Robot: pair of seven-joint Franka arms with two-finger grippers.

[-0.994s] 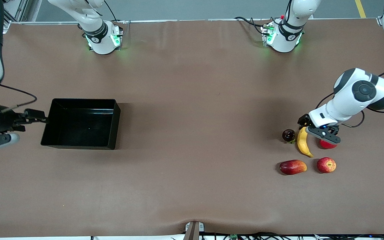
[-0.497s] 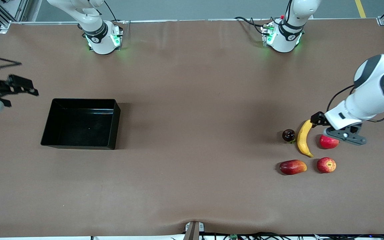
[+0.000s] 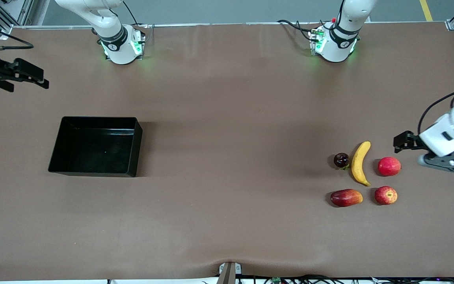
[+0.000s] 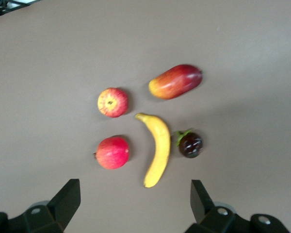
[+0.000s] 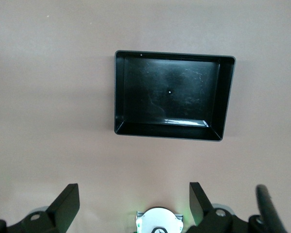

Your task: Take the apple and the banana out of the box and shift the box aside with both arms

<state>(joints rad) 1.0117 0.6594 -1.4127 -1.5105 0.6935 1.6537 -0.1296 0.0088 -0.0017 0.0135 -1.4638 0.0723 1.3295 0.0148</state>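
The yellow banana (image 3: pixel 360 163) (image 4: pixel 157 148) lies on the table among other fruit, and the streaked red apple (image 3: pixel 386 195) (image 4: pixel 112 102) sits nearer to the front camera than it. My left gripper (image 3: pixel 403 142) (image 4: pixel 135 204) hangs open and empty over bare table, beside the fruits at the left arm's end. The black box (image 3: pixel 93 150) (image 5: pixel 224 97) rests empty toward the right arm's end. My right gripper (image 3: pixel 30 74) (image 5: pixel 134 204) is open and empty, raised over the table's edge at that end, apart from the box.
A plain red round fruit (image 3: pixel 389 166) lies beside the banana, with a dark purple fruit (image 3: pixel 341 159) on the banana's other flank. A red-and-yellow mango-like fruit (image 3: pixel 346 197) lies beside the apple. The right arm's base (image 5: pixel 157 221) shows between the right fingers.
The left gripper has drawn away from the banana toward the left arm's end of the table. The right gripper has left the box's wall and risen toward the bases. Both stayed open.
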